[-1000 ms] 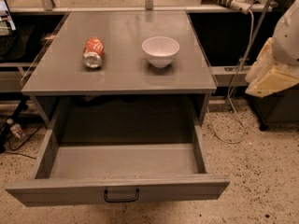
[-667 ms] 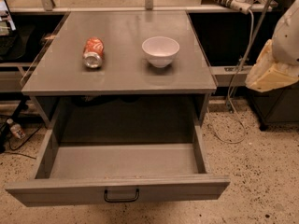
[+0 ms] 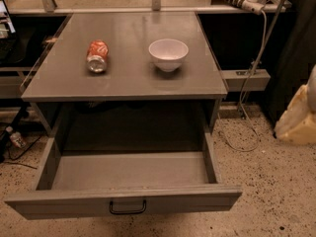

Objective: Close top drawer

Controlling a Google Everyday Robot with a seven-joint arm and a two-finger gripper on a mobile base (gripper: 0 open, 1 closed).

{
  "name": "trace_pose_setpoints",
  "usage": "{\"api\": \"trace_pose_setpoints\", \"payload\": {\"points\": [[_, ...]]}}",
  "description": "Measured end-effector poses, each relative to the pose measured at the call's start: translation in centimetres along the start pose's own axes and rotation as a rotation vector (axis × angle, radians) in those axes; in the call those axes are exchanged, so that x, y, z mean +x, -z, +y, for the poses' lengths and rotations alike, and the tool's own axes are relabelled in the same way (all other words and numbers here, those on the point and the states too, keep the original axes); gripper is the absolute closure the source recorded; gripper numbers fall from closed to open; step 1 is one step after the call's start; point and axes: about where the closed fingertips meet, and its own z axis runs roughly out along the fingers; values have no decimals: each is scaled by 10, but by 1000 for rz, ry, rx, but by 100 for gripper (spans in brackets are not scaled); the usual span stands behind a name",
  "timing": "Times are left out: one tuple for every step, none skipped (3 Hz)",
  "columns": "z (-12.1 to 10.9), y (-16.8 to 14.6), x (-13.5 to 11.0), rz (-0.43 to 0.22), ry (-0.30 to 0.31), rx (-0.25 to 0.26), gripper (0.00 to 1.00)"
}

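At the right edge only part of the robot's arm (image 3: 297, 121) shows, a pale cream, angular shell below a smooth, rounded grey-white segment, with no markings discernible, while the gripper is only partly in view.

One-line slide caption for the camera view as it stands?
Top drawer pulled open and empty beneath a tabletop holding a tipped soda can and white bowl; gripper partly in view.
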Motion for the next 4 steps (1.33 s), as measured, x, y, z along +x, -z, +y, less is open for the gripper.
{"api": "trace_pose_setpoints", "payload": {"points": [[67,-12,14,12,-35,-89,100],[69,-10,12,7,-30,-79,100],[93,-37,0,-43,-64,-105,100],[125,-108,-6,-66,-105,-207,100]]}}
